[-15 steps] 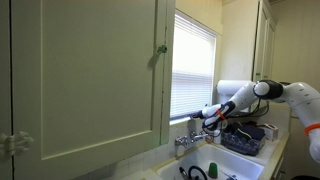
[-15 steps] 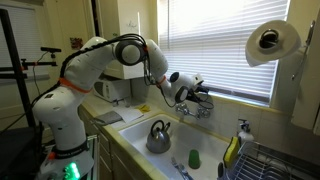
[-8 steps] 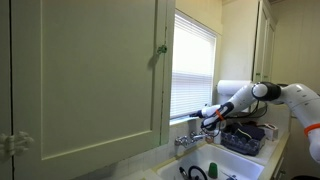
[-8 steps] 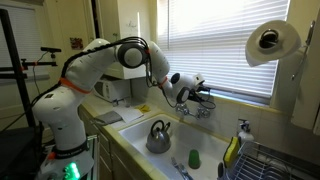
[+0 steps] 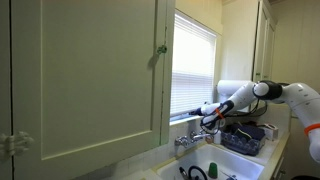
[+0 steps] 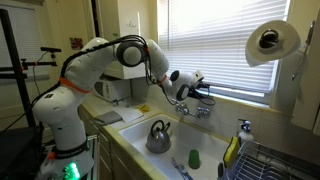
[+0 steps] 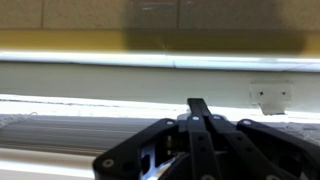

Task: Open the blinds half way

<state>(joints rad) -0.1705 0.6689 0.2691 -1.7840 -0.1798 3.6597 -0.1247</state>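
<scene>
The white slatted blinds (image 5: 196, 55) hang almost fully down over the window in both exterior views (image 6: 222, 40). Their bottom rail (image 6: 245, 96) sits just above the sill. My gripper (image 6: 207, 90) is at the lower end of the blinds above the sink, with its tip at the bottom rail (image 5: 198, 110). In the wrist view the fingers (image 7: 198, 104) are pressed together and point at the pale rail and sill, with thin slats (image 7: 60, 130) at the lower left. Nothing shows between the fingers.
A large pale-green cabinet door (image 5: 85, 80) stands next to the window. Below the gripper are a faucet (image 6: 204, 109) and a sink holding a kettle (image 6: 158, 135). A paper towel roll (image 6: 270, 42) hangs nearby, above a dish rack (image 6: 275, 160).
The gripper has risen slightly and moved closer to the bottom rail. The blinds' lower end has risen slightly.
</scene>
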